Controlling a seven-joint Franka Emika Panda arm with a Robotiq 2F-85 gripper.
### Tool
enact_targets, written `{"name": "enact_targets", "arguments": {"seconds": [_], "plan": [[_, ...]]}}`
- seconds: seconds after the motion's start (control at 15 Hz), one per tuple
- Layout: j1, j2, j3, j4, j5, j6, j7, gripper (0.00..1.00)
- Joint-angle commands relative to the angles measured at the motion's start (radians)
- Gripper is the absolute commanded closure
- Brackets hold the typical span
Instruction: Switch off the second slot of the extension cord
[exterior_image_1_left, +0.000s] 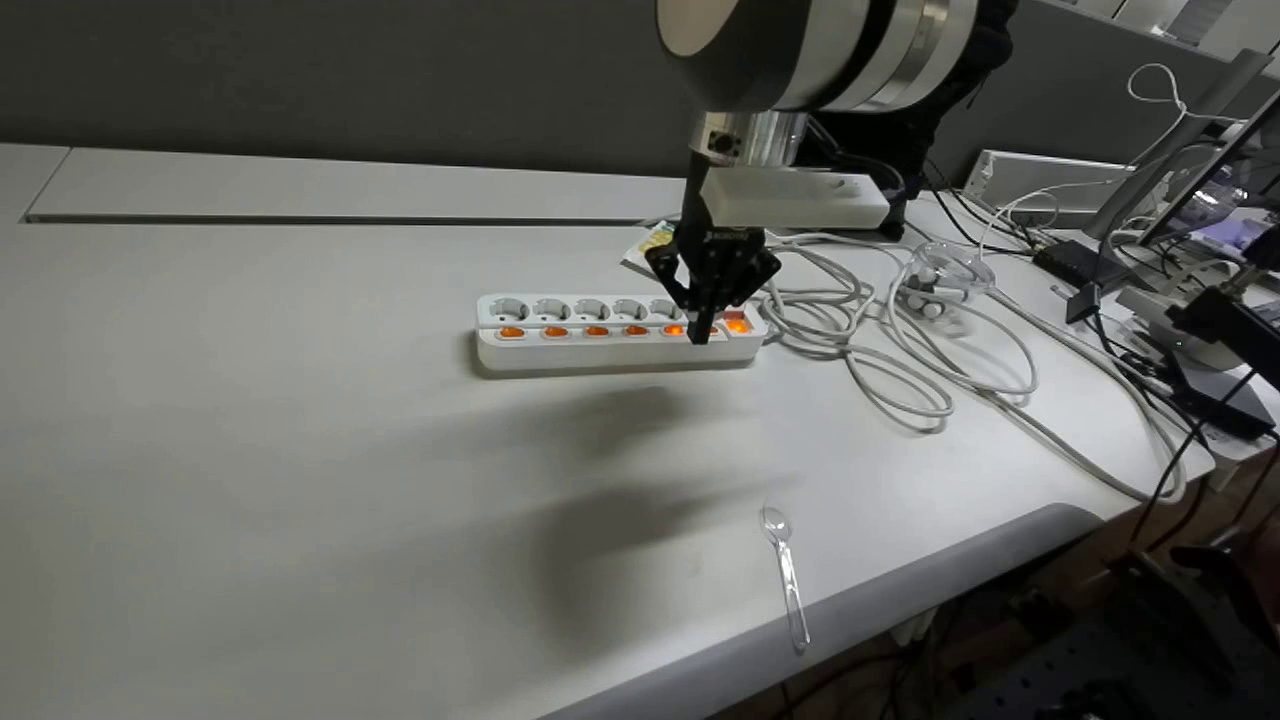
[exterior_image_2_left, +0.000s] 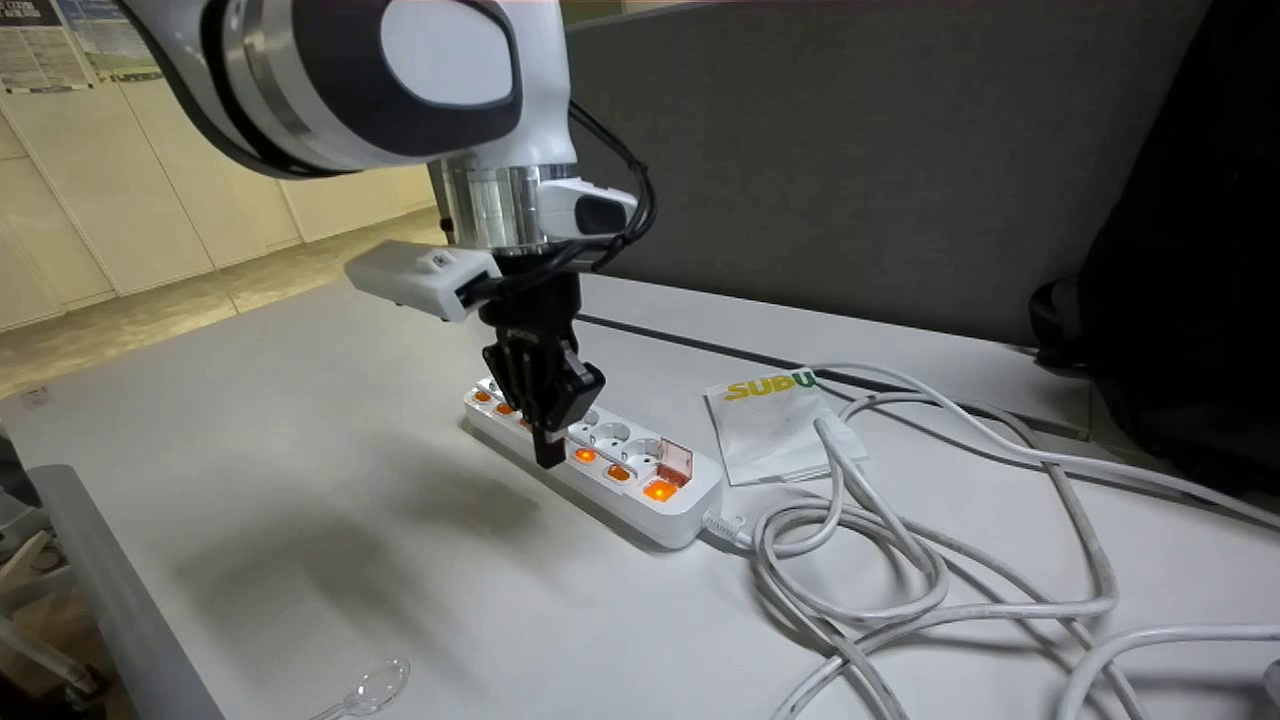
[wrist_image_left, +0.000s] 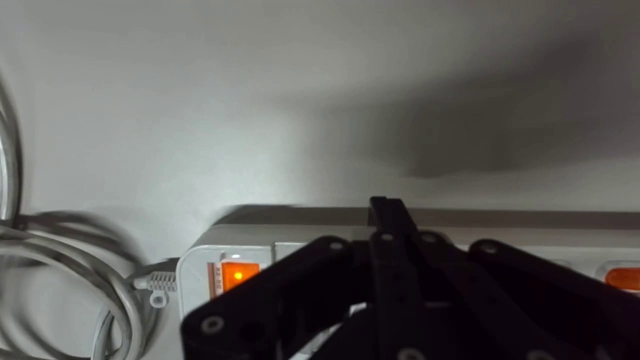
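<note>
The extension cord is a long white strip with a row of round sockets and orange switches, lying on the table in both exterior views (exterior_image_1_left: 620, 354) (exterior_image_2_left: 640, 515). It runs across the bottom of the wrist view (wrist_image_left: 300, 234). The large end switch (exterior_image_1_left: 737, 325) glows, and so does the small switch second from it (exterior_image_2_left: 585, 455). The small switch between them (exterior_image_2_left: 618, 472) looks dimmer. My gripper (exterior_image_1_left: 701, 335) points down over the strip's cable-end half, its fingers together and empty. Its tips (exterior_image_2_left: 548, 455) appear above the strip; contact cannot be told. In the wrist view the fingers (wrist_image_left: 386, 201) hide several switches.
Loose grey-white cables (exterior_image_1_left: 880, 340) coil beside the strip's cable end. A paper napkin (exterior_image_2_left: 770, 430) lies behind it. A clear plastic spoon (exterior_image_1_left: 786, 570) lies near the table's front edge. A clear plastic cup (exterior_image_1_left: 945, 275) stands among the cables. A grey partition (exterior_image_1_left: 350, 90) rises behind.
</note>
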Motion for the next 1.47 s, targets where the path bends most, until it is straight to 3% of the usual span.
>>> {"name": "enact_targets", "arguments": {"seconds": [0.0, 0.6, 1.4], "plan": [[0.023, 0.025, -0.024, 0.032, -0.007, 0.02, 0.003, 1.0], [0.046, 0.056, -0.048, 0.043, -0.011, 0.119, 0.006, 1.0], [0.071, 0.096, -0.066, 0.062, -0.013, 0.114, 0.022, 1.0]]}}
